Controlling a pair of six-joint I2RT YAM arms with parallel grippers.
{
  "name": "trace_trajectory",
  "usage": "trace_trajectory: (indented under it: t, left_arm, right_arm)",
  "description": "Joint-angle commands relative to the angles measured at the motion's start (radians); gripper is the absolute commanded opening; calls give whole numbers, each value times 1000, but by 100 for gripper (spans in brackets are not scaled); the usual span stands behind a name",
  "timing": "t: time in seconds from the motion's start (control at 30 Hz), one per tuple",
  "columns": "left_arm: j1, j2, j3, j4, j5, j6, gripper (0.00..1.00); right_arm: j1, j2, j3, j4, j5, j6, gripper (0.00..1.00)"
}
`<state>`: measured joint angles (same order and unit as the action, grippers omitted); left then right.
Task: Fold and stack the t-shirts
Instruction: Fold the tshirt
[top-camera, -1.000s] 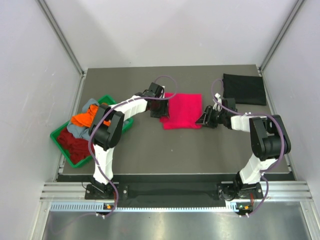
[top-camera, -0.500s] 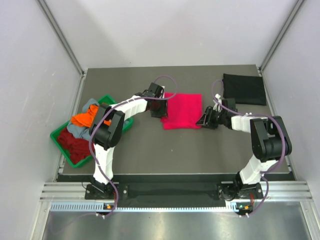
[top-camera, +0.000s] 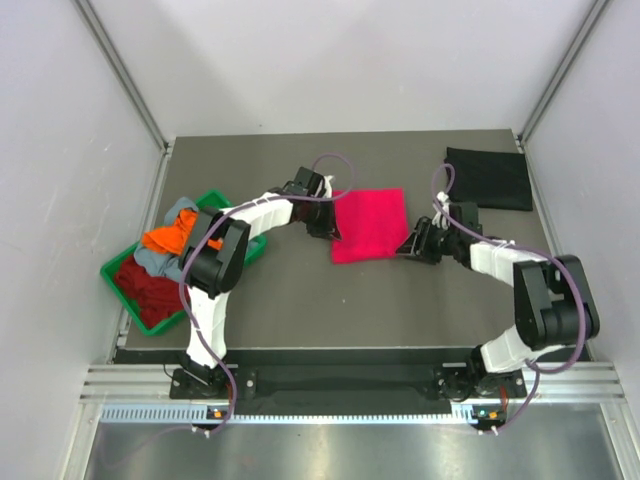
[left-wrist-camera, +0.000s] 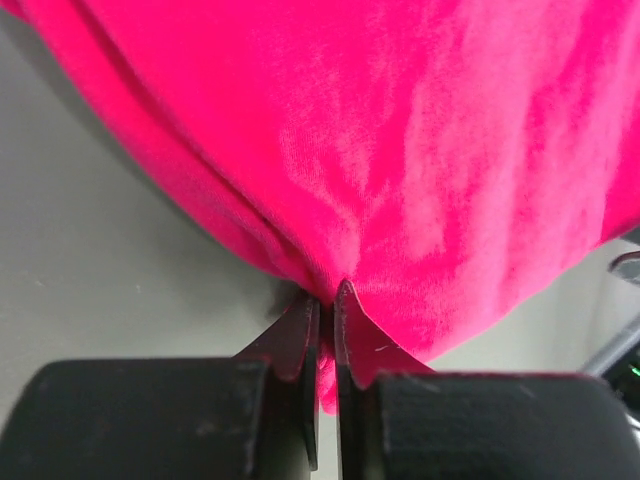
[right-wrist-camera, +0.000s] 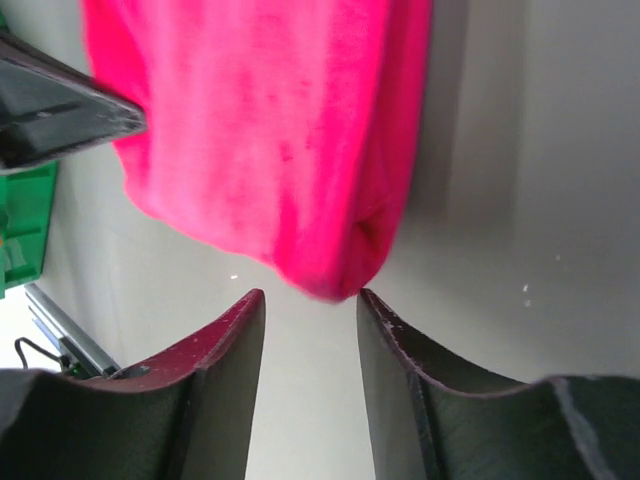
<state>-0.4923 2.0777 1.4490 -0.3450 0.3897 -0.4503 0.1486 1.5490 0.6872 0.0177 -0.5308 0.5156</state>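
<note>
Pincer grips on pink t-shirt: nipped left edge tight in left pincer, likely for folding. Poised right pincer half-wide, empty, beside near corner.

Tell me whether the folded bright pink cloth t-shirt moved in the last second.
Yes: the pink t-shirt slid slightly right, away from the green plastic tray.

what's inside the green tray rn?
An orange shirt lies on top, a grey-blue shirt shows around and under it, and a dark red shirt fills the near end. The floor of the tray is covered, so anything beneath them can't be seen.
</note>
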Motion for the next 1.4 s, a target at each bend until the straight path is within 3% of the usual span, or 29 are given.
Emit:
trace_trajectory:
  t: [0.0,0.23,0.47,0.8,1.37]
  left_arm:
    - [30,-28,7,1,109,22,0]
    - [81,-11,-13,9,179,45,0]
    - [95,54,4,0,230,67,0]
    - [141,169,140,-92,253,151,0]
    - [181,352,376,-170,239,228,0]
  right_arm:
    - [8,-114,41,-57,34,-25,43]
    - [6,-125,120,-186,92,-109,45]
    - [6,-93,129,-174,65,-149,43]
    - [8,17,133,17,-95,-161,49]
    - [6,62,121,152,-119,-175,47]
